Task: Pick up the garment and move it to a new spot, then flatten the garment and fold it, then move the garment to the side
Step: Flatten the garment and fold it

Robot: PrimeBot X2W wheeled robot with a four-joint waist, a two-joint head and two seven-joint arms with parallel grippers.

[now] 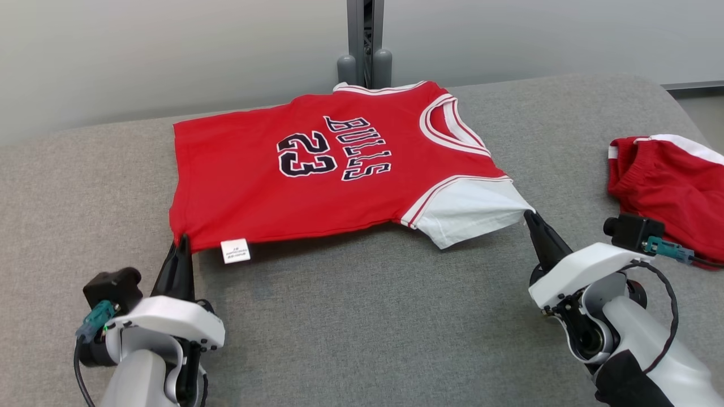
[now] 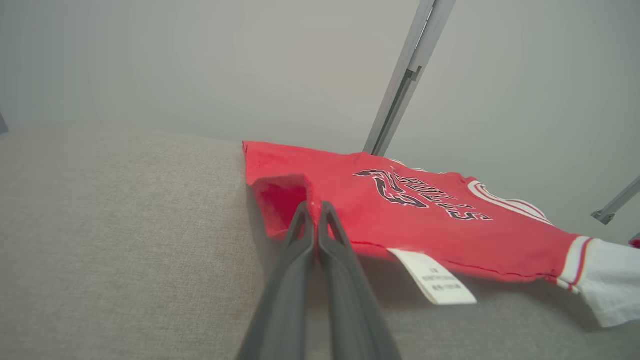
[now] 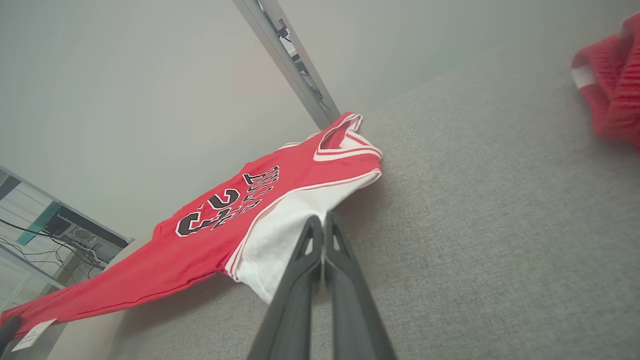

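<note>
Head view: the left gripper (image 1: 182, 242), at 7 o'clock, is pinched tight on the bottom corner of the red shirt (image 1: 317, 169). The right gripper (image 1: 530, 217), at 4 o'clock, is pinched tight on the tip of the white sleeve (image 1: 469, 212). The shirt lies in the middle and reaches toward 12 o'clock, number side up. Its near edge hangs a little above the grey table (image 1: 367, 316), and its far edge looks to rest on it. A small white tag (image 1: 235, 250) dangles beside the left gripper.

I think the job now is laying the shirt flat. To do it well, both grippers should pull gently apart, stay level and go down together, so no wrinkles come.

Red shorts (image 1: 667, 181) lie at 3 o'clock, well apart. A grey wall (image 1: 169, 51) and a metal post (image 1: 365, 34) stand at 12 o'clock.
</note>
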